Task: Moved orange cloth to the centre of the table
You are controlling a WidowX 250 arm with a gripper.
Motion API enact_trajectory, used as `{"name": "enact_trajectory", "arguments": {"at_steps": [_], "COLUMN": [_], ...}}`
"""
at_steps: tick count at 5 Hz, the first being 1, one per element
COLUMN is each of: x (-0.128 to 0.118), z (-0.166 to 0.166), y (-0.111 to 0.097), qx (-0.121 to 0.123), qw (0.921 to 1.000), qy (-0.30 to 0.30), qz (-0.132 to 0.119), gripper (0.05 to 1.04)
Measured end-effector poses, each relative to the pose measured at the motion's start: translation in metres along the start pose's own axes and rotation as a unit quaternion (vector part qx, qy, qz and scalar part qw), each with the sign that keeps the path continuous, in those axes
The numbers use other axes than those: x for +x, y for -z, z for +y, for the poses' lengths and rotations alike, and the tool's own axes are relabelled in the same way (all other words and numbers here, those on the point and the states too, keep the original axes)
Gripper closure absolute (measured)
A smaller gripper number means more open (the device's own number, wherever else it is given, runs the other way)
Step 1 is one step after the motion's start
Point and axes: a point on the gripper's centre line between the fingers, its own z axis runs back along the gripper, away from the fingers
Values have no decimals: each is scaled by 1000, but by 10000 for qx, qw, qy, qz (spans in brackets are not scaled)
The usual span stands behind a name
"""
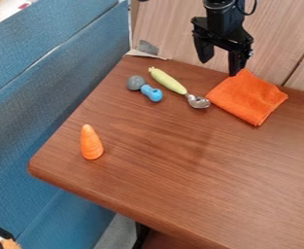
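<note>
- A booth-like corner, perhaps in an office lounge or café; which of the two cannot be told.
- Blue fabric upholstery lines one side of a wood-grain desk.
- Pale wood-look panelling rises behind, a black robot arm before it.

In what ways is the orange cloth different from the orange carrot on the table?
The cloth is flat with corners, while the carrot is rounded and tapers to a tip. The cloth covers more of the table than the carrot does. The cloth lies at the wall side, close to the gripper; the carrot lies near the table's left edge, well away from it. Both are orange and rest on the table.
</note>
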Motion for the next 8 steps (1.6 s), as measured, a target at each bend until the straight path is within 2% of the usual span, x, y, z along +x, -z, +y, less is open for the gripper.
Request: {"name": "enact_trajectory", "arguments": {"at_steps": [1, 2, 3, 5, 6, 7, 8], "x": [-10, 9, 27, 49, 52, 51, 41], "z": [0, -1, -13, -14, -15, -16, -21], "y": [20, 36, 55, 85, 101, 107, 112], "qx": [-54, 72, 102, -28, -29, -60, -59], "qw": [9995, 9981, 9966, 9955, 9938, 9935, 9914], "qy": [-33, 236, 691, 890, 1014, 972, 1017], "qz": [312, 564, 427, 313, 454, 590, 826], "gripper": [84, 84, 84, 84, 84, 84, 84]}}
